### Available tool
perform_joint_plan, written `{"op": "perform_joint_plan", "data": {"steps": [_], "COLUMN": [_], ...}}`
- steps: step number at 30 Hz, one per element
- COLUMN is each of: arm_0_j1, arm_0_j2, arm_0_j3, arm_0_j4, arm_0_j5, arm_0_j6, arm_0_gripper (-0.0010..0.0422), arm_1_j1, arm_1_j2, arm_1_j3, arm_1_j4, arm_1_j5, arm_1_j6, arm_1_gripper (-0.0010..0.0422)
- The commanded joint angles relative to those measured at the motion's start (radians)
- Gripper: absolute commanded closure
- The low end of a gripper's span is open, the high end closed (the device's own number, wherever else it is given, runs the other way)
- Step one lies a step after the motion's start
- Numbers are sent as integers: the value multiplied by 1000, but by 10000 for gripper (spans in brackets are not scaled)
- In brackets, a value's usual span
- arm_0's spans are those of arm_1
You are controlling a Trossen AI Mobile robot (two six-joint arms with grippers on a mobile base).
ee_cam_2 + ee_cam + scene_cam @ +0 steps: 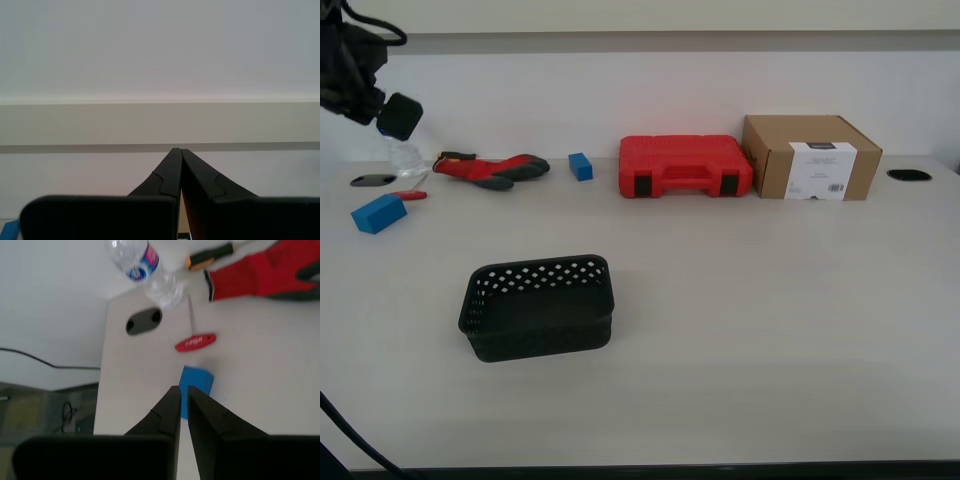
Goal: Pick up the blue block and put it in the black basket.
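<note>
Blue block (378, 213) lies on the table (750, 300) at the exterior view's left edge, middle height, well apart from the black basket (538, 307), which sits lower, left of centre in the exterior view.

Around the block: a red-handled tool (408, 195) just beside it, a clear plastic bottle (406, 158) and a dark oval hole (372, 180) in the table above it. Red glove (490, 169) and a small blue cube (581, 166) lie further toward the exterior view's right, then a red tool case (685, 166) and a cardboard box (810, 157) along the back wall. Open table between block and basket.

First wrist view: my first gripper (183, 390) is above the table, fingers (167, 412) nearly together with only a thin gap, holding nothing. The block (197, 385) shows just past the fingertips, partly hidden by them, not touched. The bottle (142, 267) and tool (195, 342) lie beyond it.

My second gripper (177, 151) faces a bare wall, fingers closed tip to tip, empty.
</note>
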Motion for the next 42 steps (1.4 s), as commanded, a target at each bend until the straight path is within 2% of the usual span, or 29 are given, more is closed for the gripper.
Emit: {"op": "perform_joint_plan", "data": {"steps": [1,6,12,15,20,27,29,31,36,38,39,42], "arm_0_j1": [0,0,0,0,0,0,0,0,0,0,0,0], "arm_0_j2": [0,0,0,0,0,0,0,0,0,0,0,0], "arm_0_j3": [1,1,1,1,1,1,1,1,1,1,1,1], "arm_0_j4": [3,2,2,1,2,2,2,0,0,1,3,-1], "arm_0_j5": [0,0,0,0,0,0,0,0,0,0,0,0], "arm_0_j6": [0,0,0,0,0,0,0,0,0,0,0,0], "arm_0_gripper": [413,413,413,413,413,413,413,413,413,413,413,413], "arm_1_j1": [40,86,89,90,94,95,95,95,95,95,94,85], "arm_1_j2": [86,204,352,457,593,816,882,924,906,875,848,754], "arm_1_j3": [96,208,303,376,516,903,1021,1091,1106,1106,1106,1105], "arm_1_j4": [-78,-129,-133,-136,-174,-444,-554,-632,-721,-792,-846,-1015], "arm_1_j5": [-8,-7,-6,-68,-75,-36,-30,-5,114,170,197,238], "arm_1_j6": [7,7,8,8,19,10,-21,-88,-111,-132,-138,-180], "arm_1_gripper": [370,288,132,66,33,33,42,80,283,388,419,414]}}
